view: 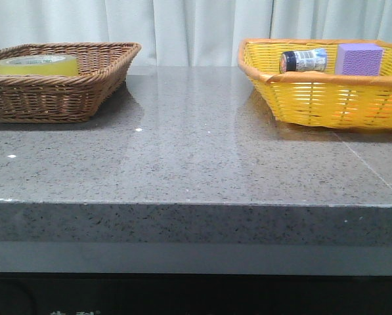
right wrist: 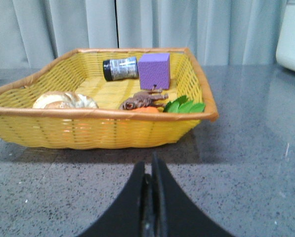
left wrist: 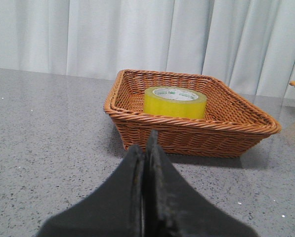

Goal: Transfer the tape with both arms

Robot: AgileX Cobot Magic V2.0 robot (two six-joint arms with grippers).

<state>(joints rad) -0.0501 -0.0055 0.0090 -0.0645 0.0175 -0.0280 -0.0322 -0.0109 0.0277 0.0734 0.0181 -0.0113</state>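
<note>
The yellow tape roll lies flat in the brown wicker basket at the far left of the table. It also shows in the left wrist view, inside that basket. My left gripper is shut and empty, low over the table a short way in front of the basket. My right gripper is shut and empty, in front of the yellow basket. Neither arm shows in the front view.
The yellow basket at the far right holds a purple block, a small dark-capped bottle, and, in the right wrist view, a round bun-like item, a brown piece and green leaves. White curtains hang behind the grey stone table.
</note>
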